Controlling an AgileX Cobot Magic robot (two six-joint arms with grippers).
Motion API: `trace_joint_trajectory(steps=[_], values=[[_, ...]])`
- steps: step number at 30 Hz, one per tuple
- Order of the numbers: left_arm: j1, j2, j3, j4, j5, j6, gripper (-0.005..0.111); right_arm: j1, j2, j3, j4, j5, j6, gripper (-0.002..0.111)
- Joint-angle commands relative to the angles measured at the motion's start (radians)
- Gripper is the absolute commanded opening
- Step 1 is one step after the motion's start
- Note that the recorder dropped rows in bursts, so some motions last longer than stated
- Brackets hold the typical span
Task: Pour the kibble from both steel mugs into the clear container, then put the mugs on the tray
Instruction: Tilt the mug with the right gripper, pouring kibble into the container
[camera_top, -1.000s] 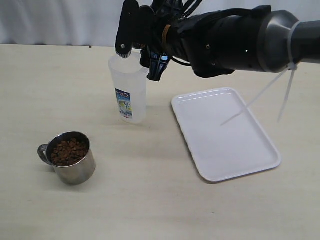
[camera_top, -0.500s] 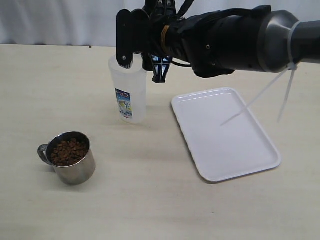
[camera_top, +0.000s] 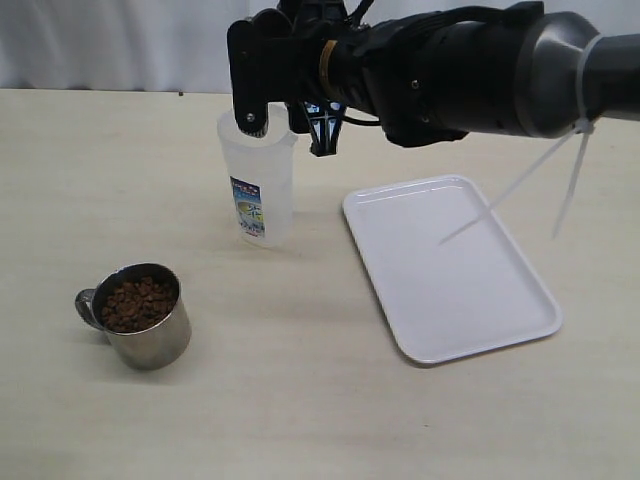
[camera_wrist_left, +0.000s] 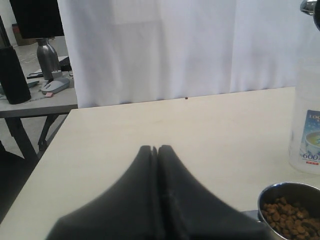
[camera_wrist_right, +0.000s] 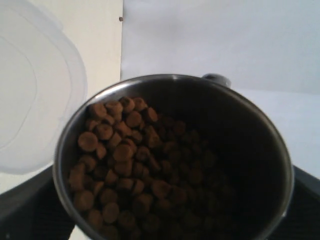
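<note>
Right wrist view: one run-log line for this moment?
right tool: gripping steel mug of kibble by clear container's mouth, no pour yet | left tool: shut | second mug: full, on table | tray: no mugs

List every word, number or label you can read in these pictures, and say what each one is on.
"LOC", cut off by the picture's edge: top of the blue-and-white label on the tall translucent plastic container, left wrist view.
"600", also cut off: lower on that label.
Exterior view: the same label is too small to read.
Nothing else readable.
</note>
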Motion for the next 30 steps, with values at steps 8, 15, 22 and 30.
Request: trace_joint_trajectory(steps=[8,15,22,30], values=[[-0.008,-0.003,0.002,-0.002,-0.012,-0.002,0.0,-0.005,-0.007,-0.011,-0.013,0.006,-0.087,0.005],[-0.008,-0.003,0.002,0.0,-0.012,-0.002,0.0,-0.005,-0.007,-0.011,-0.013,-0.01,-0.14,0.005],[-0.008,-0.003,0.002,0.0,-0.012,-0.002,0.0,-0.005,0.014,-0.044,-0.013,-0.01,-0.145,0.005],[-0.008,-0.003,0.002,0.0,-0.012,-0.002,0.0,0.006,0.059,-0.065,-0.013,0.014,-0.239,0.005]])
